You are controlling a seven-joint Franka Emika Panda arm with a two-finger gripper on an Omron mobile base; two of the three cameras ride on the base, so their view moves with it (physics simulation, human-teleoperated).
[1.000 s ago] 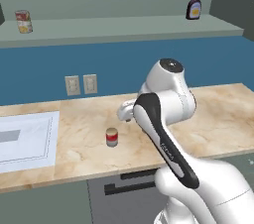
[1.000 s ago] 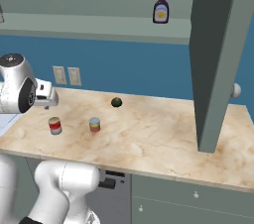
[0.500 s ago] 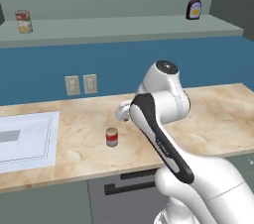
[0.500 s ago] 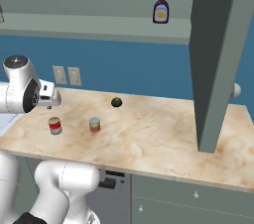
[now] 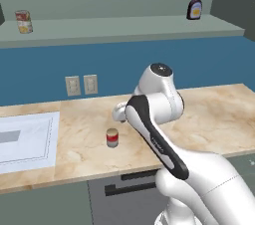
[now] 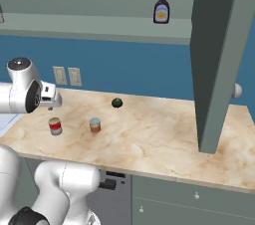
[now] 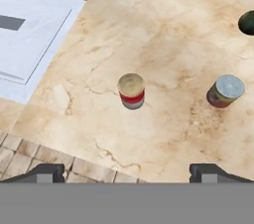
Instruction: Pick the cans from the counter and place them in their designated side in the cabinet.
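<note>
Two cans stand on the beige counter (image 7: 163, 44). The red-and-white can (image 7: 131, 90) with a beige top is centred ahead of my gripper (image 7: 126, 174); the same can (image 6: 55, 126) sits below and just right of my hand in the right base view. The shorter can (image 7: 224, 90) stands to its right, apart from it. My fingertips (image 7: 47, 173) are far apart with nothing between them, so the gripper is open, hovering above the counter's front edge. The grey-green cabinet ledge (image 5: 124, 27) runs above; its left side carries a yellow-and-red can (image 5: 22, 21).
A dark sauce bottle (image 5: 194, 6) stands on the ledge's right half. A dark green round lump (image 6: 116, 102) lies behind the cans. A white panel (image 7: 30, 39) is set into the counter at left. An open cabinet door (image 6: 219, 59) hangs at right.
The arm has swung slightly, carrying the hand a little nearer the cans. Both cans stay in place and the gripper stays open.
</note>
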